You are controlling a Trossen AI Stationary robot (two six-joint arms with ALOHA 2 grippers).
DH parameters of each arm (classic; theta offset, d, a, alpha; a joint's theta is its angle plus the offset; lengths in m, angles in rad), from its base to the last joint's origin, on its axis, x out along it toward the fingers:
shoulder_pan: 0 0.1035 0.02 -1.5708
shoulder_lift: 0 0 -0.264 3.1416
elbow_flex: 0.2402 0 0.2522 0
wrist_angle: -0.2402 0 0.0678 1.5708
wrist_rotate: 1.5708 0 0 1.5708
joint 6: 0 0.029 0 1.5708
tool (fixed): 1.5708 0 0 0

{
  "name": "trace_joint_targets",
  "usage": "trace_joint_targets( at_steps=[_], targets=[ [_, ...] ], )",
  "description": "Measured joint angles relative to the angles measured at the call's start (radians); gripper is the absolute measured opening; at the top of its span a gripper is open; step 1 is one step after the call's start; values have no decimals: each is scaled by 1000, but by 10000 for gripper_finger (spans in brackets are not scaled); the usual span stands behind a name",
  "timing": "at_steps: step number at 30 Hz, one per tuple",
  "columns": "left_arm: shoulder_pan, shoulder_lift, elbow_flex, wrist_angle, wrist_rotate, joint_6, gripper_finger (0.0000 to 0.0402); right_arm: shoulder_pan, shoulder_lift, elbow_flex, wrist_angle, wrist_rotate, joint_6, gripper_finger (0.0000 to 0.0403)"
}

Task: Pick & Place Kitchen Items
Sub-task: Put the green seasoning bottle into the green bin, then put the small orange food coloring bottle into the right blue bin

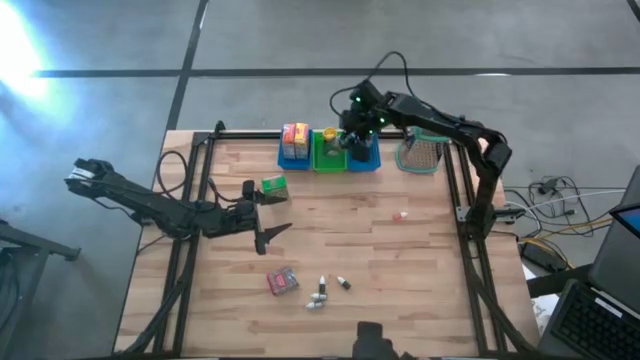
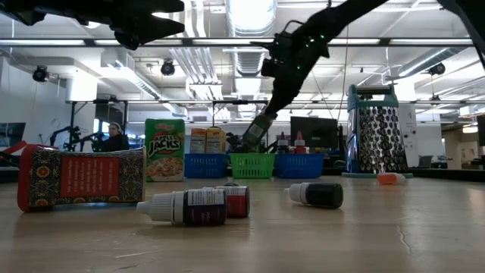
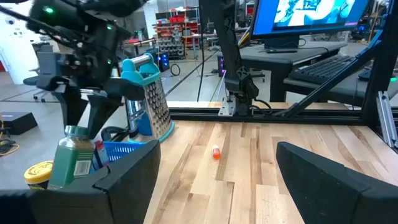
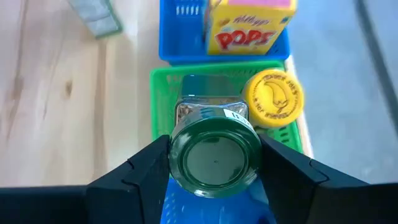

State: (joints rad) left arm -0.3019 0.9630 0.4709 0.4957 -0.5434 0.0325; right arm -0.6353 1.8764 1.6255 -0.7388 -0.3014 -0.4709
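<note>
Left side of the table: we find the left gripper (image 1: 272,236) hovering over bare wood at mid-table, fingers spread apart and holding nothing. Just beyond it stands a small green cereal box (image 1: 274,185), the nearest loose item to that arm. Nearer the front edge lie a red patterned packet (image 1: 283,282) and four small bottles (image 1: 322,292), all on their sides in the low view, long axes roughly along the table.

Centre, at the far edge: a row of bins. The left blue bin (image 1: 291,157) carries yellow-red cereal boxes (image 4: 249,25). Next to it the green bin (image 4: 163,93) already holds a yellow-lidded jar (image 4: 272,97).

The right gripper (image 4: 214,163) is over this green bin, fingers clamped on a green-capped glass jar (image 4: 214,152). In the right wrist view the cap faces the camera, so the jar's long axis points down into the bin, beside the yellow lid rather than over it. We judge the step to be placing: a straight descent, then release; the free space lies on the side away from the yellow jar.

Right: a metal grater (image 1: 422,155) stands past the right blue bin (image 1: 366,160); a small orange-capped item (image 1: 400,214) lies alone on the wood, nearer the right arm.
</note>
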Motion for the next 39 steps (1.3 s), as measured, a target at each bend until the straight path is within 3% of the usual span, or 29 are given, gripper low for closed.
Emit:
trace_joint_targets(
  at_steps=[6,17,24,39],
  targets=[
    [0,0,0,0,2,0,326,13,126,201,-257,42,-13,203],
    [0,0,0,-11,3,0,326,35,369,463,-434,122,-43,204],
    [0,0,0,-16,3,0,326,41,433,579,-539,137,-52,207],
    [0,0,0,-18,3,-4,326,42,425,644,-552,147,-22,310]
  ],
)
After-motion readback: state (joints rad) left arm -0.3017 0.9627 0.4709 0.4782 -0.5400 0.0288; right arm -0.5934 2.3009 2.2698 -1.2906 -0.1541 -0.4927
